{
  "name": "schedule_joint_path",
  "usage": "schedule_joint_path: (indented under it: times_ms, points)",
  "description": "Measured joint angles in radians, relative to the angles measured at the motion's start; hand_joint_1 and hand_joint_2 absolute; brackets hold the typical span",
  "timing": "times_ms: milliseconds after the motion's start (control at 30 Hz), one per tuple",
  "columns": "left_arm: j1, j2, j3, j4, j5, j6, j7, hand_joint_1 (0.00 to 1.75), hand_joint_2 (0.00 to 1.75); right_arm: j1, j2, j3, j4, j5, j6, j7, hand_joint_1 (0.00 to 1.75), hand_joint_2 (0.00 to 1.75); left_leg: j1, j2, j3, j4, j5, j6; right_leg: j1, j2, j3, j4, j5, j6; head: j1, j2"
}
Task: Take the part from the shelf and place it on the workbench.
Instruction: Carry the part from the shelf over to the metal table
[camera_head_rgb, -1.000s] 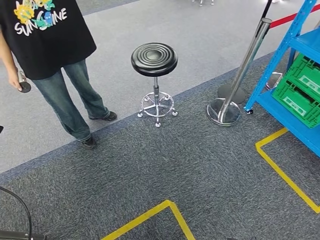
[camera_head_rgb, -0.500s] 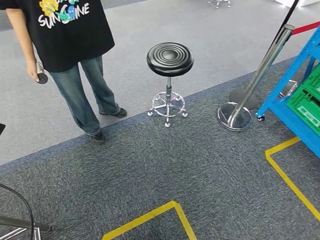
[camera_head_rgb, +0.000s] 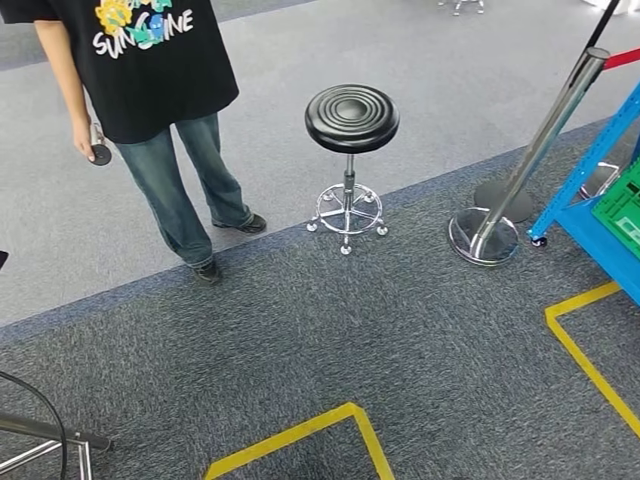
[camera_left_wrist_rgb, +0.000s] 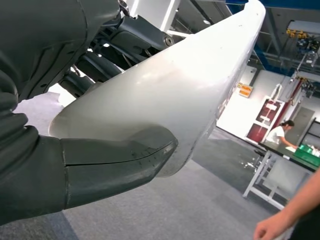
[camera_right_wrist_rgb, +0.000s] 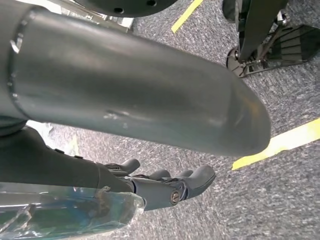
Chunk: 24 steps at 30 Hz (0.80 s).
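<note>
In the left wrist view my left hand (camera_left_wrist_rgb: 113, 170) grips a long, curved white part (camera_left_wrist_rgb: 170, 95), thumb under it and dark fingers over its top edge. My right hand (camera_right_wrist_rgb: 166, 187) hangs above the carpet with its fingers stretched out and slightly curled. Nothing lies between its thumb and fingers. A clear plastic-looking piece (camera_right_wrist_rgb: 68, 210) lies alongside those fingers. The blue shelf (camera_head_rgb: 596, 235) with a green crate (camera_head_rgb: 623, 205) stands at the right edge of the head view. Far off in the left wrist view is a white-legged table (camera_left_wrist_rgb: 264, 175).
A person (camera_head_rgb: 166, 90) in a black shirt stands at the upper left, holding a small dark object. A black stool (camera_head_rgb: 352, 117) and a chrome stanchion (camera_head_rgb: 483, 235) stand ahead. Yellow tape (camera_head_rgb: 302, 435) marks the grey carpet. A metal frame (camera_head_rgb: 45, 440) sits at the lower left.
The whole head view has shifted right, so the camera has turned left. The shelf and crate have slid toward the right edge. The metal frame has come in at the lower left.
</note>
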Motion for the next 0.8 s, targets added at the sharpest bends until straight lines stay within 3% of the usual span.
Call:
schedule_joint_path:
  times_ms: [67,200,267,333,367,400,433,500,567,700,733,800]
  points:
    - [-0.004,0.000,0.000,0.000,0.000,0.000,-0.001,1.75,1.75,-0.001,0.000,0.000,0.000,0.000,-0.001,-0.001,0.00,0.00,-0.005,0.014,0.044,-0.087,0.021,0.009,0.005,-0.006,0.000,0.003,-0.004,0.009,0.002,0.000]
    - [-0.004,-0.001,-0.001,0.000,0.000,0.001,-0.003,1.75,1.75,-0.001,0.000,0.000,0.000,0.000,-0.002,-0.001,0.00,0.00,-0.007,0.005,0.046,-0.105,0.019,0.033,0.004,-0.012,-0.010,0.019,-0.021,0.028,0.004,0.000]
    - [-0.007,-0.002,0.000,0.000,0.008,0.011,-0.011,1.75,1.75,-0.001,0.000,0.000,0.000,0.001,-0.002,-0.001,0.00,0.00,-0.005,-0.001,0.047,-0.108,0.021,0.045,0.003,0.003,-0.051,0.102,-0.069,0.036,0.007,0.000]
    - [-0.004,-0.010,0.006,-0.002,0.033,0.037,-0.034,1.75,1.75,0.000,0.000,0.000,0.000,0.005,-0.002,-0.001,0.00,0.00,-0.007,-0.007,0.046,-0.108,0.021,0.051,0.002,0.014,-0.120,0.239,-0.127,0.038,0.009,0.000]
    - [0.000,-0.018,0.013,-0.005,0.052,0.054,-0.049,1.75,1.75,0.001,0.000,0.000,0.000,0.007,-0.002,0.000,0.00,0.00,-0.008,-0.011,0.046,-0.108,0.021,0.051,0.002,0.016,-0.145,0.286,-0.139,0.039,0.009,0.000]
    - [0.007,-0.028,0.022,-0.012,0.076,0.067,-0.064,1.75,1.75,0.001,0.000,0.000,0.000,0.010,-0.002,0.000,0.00,0.00,-0.008,-0.015,0.046,-0.108,0.020,0.051,0.002,0.017,-0.153,0.296,-0.131,0.038,0.009,0.000]
    - [0.015,-0.040,0.033,-0.021,0.104,0.076,-0.079,1.75,1.75,0.002,0.000,0.000,0.000,0.012,-0.003,0.000,0.00,0.00,-0.009,-0.020,0.047,-0.108,0.020,0.051,0.002,0.018,-0.141,0.266,-0.104,0.037,0.009,0.000]
    - [0.033,-0.069,0.057,-0.044,0.176,0.072,-0.105,1.75,1.75,0.001,0.000,0.000,0.000,0.016,-0.004,0.000,0.00,0.00,-0.009,-0.028,0.050,-0.108,0.019,0.049,0.002,0.030,-0.078,0.131,-0.034,0.030,0.009,0.000]
    - [0.050,-0.098,0.082,-0.060,0.248,0.048,-0.125,1.75,1.75,0.000,0.000,0.000,0.000,0.019,-0.004,0.000,0.00,0.00,-0.011,-0.035,0.047,-0.105,0.019,0.042,0.001,0.045,-0.025,0.028,-0.003,0.024,0.009,0.000]
    - [0.079,-0.129,0.121,-0.068,0.305,0.013,-0.143,1.75,1.75,0.000,0.001,0.000,0.000,0.024,-0.005,0.001,0.00,0.00,-0.007,-0.045,0.040,-0.099,0.017,0.020,0.000,0.039,-0.008,0.000,0.004,0.008,0.007,0.000]
    - [0.082,-0.132,0.128,-0.068,0.309,0.011,-0.146,1.75,1.75,0.000,0.001,0.000,0.000,0.025,-0.005,0.001,0.00,0.00,-0.006,-0.041,0.031,-0.078,0.001,0.015,-0.002,0.034,-0.005,-0.004,0.007,0.002,0.005,0.000]
    - [0.086,-0.137,0.140,-0.068,0.313,0.009,-0.151,1.75,1.75,0.000,0.001,0.000,0.000,0.027,-0.006,0.002,0.00,0.00,-0.005,-0.027,-0.016,0.026,-0.057,0.007,-0.002,0.025,-0.002,-0.008,0.008,-0.005,0.002,0.000]
